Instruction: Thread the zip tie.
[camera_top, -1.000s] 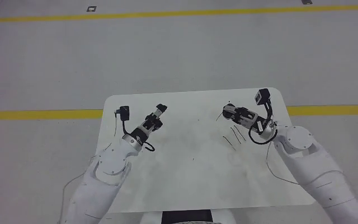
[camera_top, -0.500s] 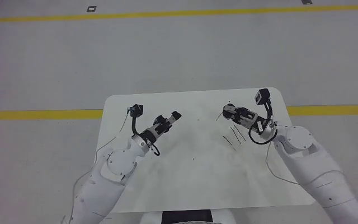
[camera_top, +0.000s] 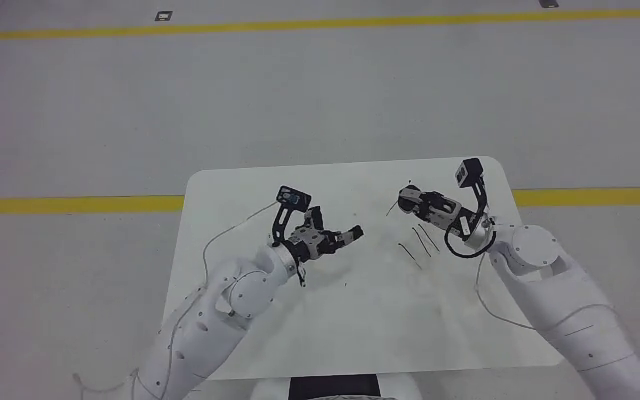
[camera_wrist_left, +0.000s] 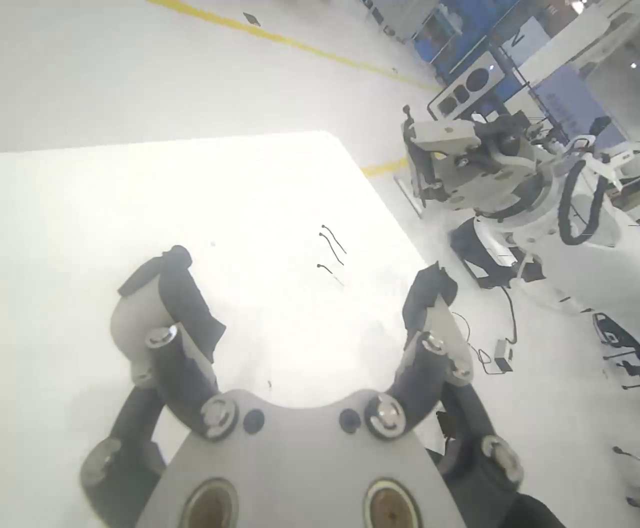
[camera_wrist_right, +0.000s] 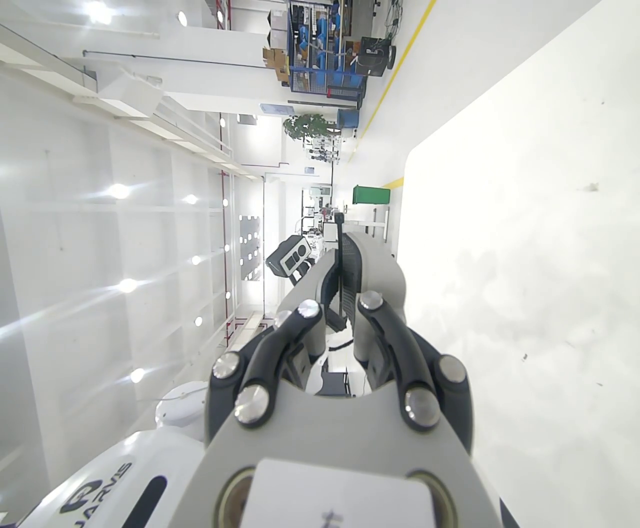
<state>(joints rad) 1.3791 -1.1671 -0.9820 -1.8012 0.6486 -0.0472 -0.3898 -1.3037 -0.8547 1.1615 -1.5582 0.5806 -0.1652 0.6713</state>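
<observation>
Three loose black zip ties (camera_top: 418, 245) lie on the white table (camera_top: 330, 330) right of centre; the left wrist view shows the same zip ties (camera_wrist_left: 332, 246) ahead of my left gripper (camera_wrist_left: 305, 270). My left gripper (camera_top: 350, 237) stands open and empty near the table's middle, a short way left of the ties. My right gripper (camera_top: 405, 197) hovers over the far right part of the table, just beyond the ties. The right gripper (camera_wrist_right: 345, 247) is shut on a thin black zip tie (camera_wrist_right: 340, 235) that sticks out past its fingertips.
The table's rounded far right corner (camera_top: 495, 165) is close to the right arm. A thin cable (camera_top: 235, 225) trails from the left wrist over the table's left part. A yellow floor line (camera_top: 90, 204) runs past both sides of the table.
My left arm has swung to the right, from the table's far left toward its middle, gripper still open. The right arm and its zip tie have not moved.
</observation>
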